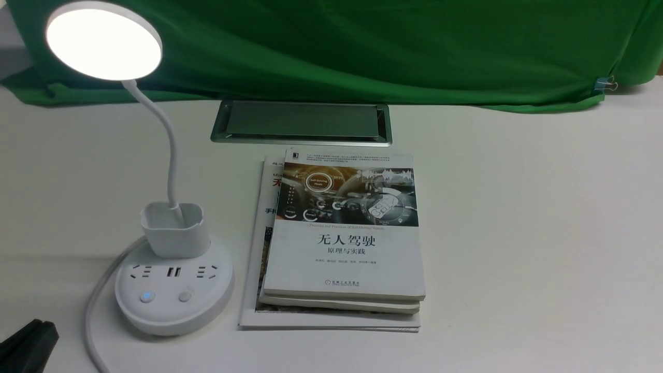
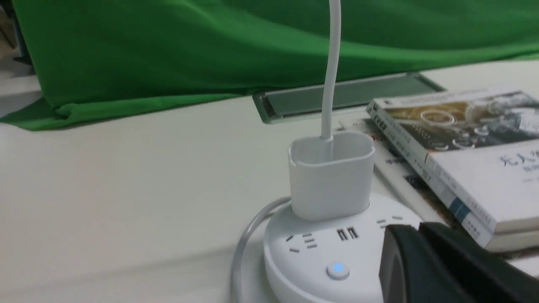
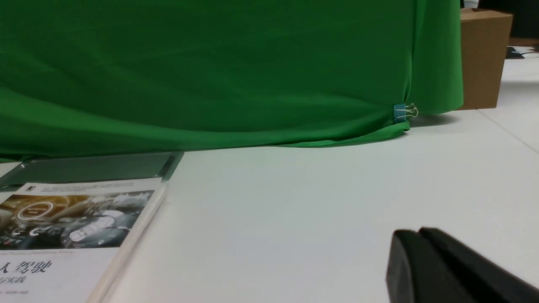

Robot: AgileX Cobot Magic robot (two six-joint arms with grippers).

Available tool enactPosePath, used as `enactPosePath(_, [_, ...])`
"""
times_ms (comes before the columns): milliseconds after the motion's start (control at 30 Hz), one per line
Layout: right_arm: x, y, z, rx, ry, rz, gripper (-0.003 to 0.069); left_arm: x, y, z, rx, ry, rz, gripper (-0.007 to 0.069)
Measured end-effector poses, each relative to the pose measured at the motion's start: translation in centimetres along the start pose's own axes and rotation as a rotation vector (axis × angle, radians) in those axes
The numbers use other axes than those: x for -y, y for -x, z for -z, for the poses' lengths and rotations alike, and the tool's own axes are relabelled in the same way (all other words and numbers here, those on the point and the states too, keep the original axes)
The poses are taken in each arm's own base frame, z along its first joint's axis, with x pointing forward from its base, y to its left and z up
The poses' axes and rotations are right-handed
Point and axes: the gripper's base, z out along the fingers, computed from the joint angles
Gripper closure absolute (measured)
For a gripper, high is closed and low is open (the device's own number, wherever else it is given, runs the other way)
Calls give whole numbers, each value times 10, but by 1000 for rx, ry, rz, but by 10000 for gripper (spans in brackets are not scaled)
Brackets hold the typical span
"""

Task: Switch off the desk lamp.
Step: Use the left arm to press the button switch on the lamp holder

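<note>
Glowing bright white, the round head of the desk lamp point(image 1: 103, 44) fills the upper left of the front view, its thin neck curving down into a small cup on the round base. The base point(image 1: 174, 311) sits on the white table point(image 1: 518, 233) in the lower left of the frame, with two buttons near its front edge (the left one point(image 1: 147, 297) is lit blue).

A grey cable point(image 1: 96, 305) runs from behind the base toward the bottom edge. Just beside the base, around the centre, lies a stack of books point(image 1: 344, 259), and behind it a dark green tray-like panel point(image 1: 303, 120). Green cloth point(image 1: 414, 52) hangs across the top.

In the lower left corner, the left gripper point(image 1: 32, 339) shows its dark tip, apart from the base; its fingertips look clenched together, holding nothing. The right gripper point(image 3: 425, 240), seen only in its wrist view, also looks closed on nothing.
</note>
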Motion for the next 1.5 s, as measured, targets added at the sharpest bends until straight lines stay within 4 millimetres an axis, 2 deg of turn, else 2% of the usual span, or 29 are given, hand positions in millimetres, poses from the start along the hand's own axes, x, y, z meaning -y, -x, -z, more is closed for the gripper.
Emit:
enactPosePath(333, [0, 0, 0, 0, 0, 0, 622, 0, 0, 0, 5, 3, -3, 606])
enactPosePath(567, [0, 0, 0, 0, 0, 0, 622, -3, 9, 0, 96, 29, 97, 606])
enactPosePath(633, [0, 0, 0, 0, 0, 0, 622, -6, 15, 1, 168, 55, 180, 606])
enactPosePath(733, [0, 0, 0, 0, 0, 0, 622, -12, 22, 3, 270, 71, 458, 606])
enactPosePath(767, [0, 0, 0, 0, 0, 0, 622, -12, 22, 4, 276, 72, 471, 606])
enactPosePath(800, [0, 0, 0, 0, 0, 0, 622, -14, 25, 5, 318, 76, 564, 606])
enactPosePath(900, [0, 0, 0, 0, 0, 0, 622, -17, 31, 7, 388, 85, 589, 606])
enactPosePath(1067, [0, 0, 0, 0, 0, 0, 622, -18, 64, 17, 453, 51, 551, 606])
enactPosePath(1100, [0, 0, 0, 0, 0, 0, 622, -19, 90, 24, 474, 30, 540, 606])
enactPosePath(1167, [0, 0, 0, 0, 0, 0, 622, -18, 119, 23, 401, -1, 506, 606])
enactPosePath(1267, [0, 0, 0, 0, 0, -1, 622, -16, 145, 17, 270, -40, 476, 606])
enactPosePath(1333, [0, 0, 0, 0, 0, -1, 622, -15, 153, 10, 189, -55, 460, 606])
enactPosePath(1400, [0, 0, 0, 0, 0, -1, 622, -15, 160, -8, 31, -57, 373, 606])
enactPosePath(1433, [0, 0, 0, 0, 0, -1, 622, -15, 161, -8, 34, -55, 363, 606])
enactPosePath(1500, [0, 0, 0, 0, 0, -1, 622, -17, 162, -24, -42, -37, 281, 606])
